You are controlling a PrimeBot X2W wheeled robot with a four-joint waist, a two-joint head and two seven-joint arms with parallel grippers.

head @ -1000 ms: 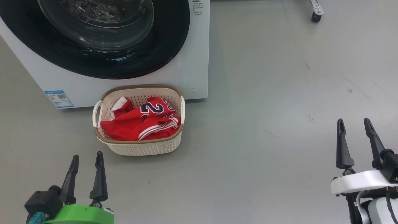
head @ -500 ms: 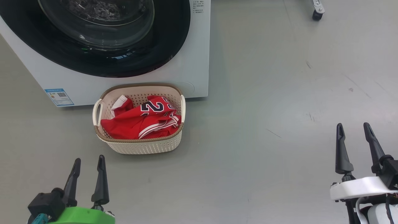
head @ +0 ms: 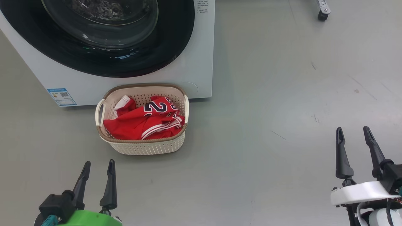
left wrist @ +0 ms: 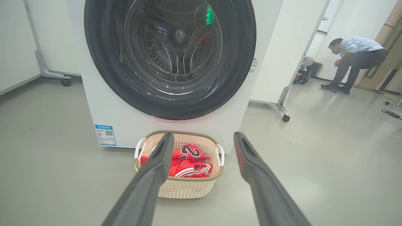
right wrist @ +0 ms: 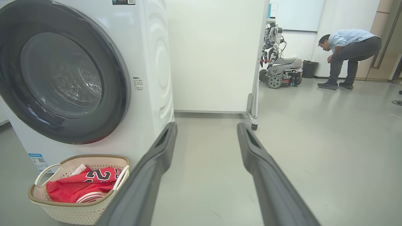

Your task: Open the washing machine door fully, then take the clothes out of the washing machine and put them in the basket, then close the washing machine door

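Head view: at 11 o'clock, the large round washing machine door with its glossy black rim and bulging clear glass (head: pixel 100 28) lies flush against the big white front-loading washing machine (head: pixel 201 72), so I read it as shut. At 6 o'clock from the door, on the grey floor (head: pixel 267 125) just in front of the machine, stands the small cream-white perforated plastic basket with a brown woven-look rim (head: pixel 141 147). The bright red jersey clothes with white trim and navy numbers (head: pixel 141 122) lie bunched inside it. My left fingers (head: pixel 110 185) at 7 o'clock and my right fingers (head: pixel 341 157) at 4 o'clock are spread wide and hold nothing, well apart from basket and door.

Left wrist view: the left fingers (left wrist: pixel 150 179) stand wide and empty. The basket (left wrist: pixel 185 188) is at 6 o'clock between them, with the clothes (left wrist: pixel 188 160) in it. Through the door (left wrist: pixel 171 53) I see bare perforated steel drum and no red fabric. A person (left wrist: pixel 355 59) bends over at 2 o'clock, far off.

Right wrist view: the right fingers (right wrist: pixel 267 175) are wide and empty. The door (right wrist: pixel 62 78) at 10 o'clock sits against the machine's front, and the basket (right wrist: pixel 72 210) at 8 o'clock holds the clothes (right wrist: pixel 81 185).

By my reading all three steps are done. Whether the latch has caught I cannot tell.
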